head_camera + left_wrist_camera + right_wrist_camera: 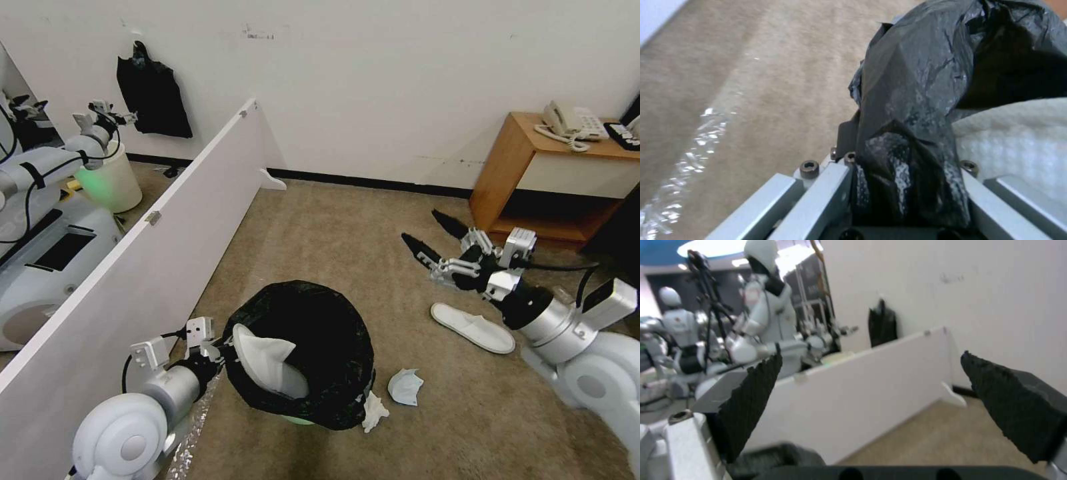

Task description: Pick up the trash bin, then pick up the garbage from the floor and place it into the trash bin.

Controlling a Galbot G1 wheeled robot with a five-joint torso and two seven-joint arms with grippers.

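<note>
In the head view, the trash bin [300,353] was held at its near-left rim by the left gripper [215,352], a white slipper [267,363] lying inside. The left wrist view gave the close detail: the black bag [916,133] was pinched between the jaws. Tissue wads [377,410] lay beside the bin. Further right, another slipper [472,327] lay below the right gripper [433,241], whose fingers [1009,400] were spread apart.
</note>
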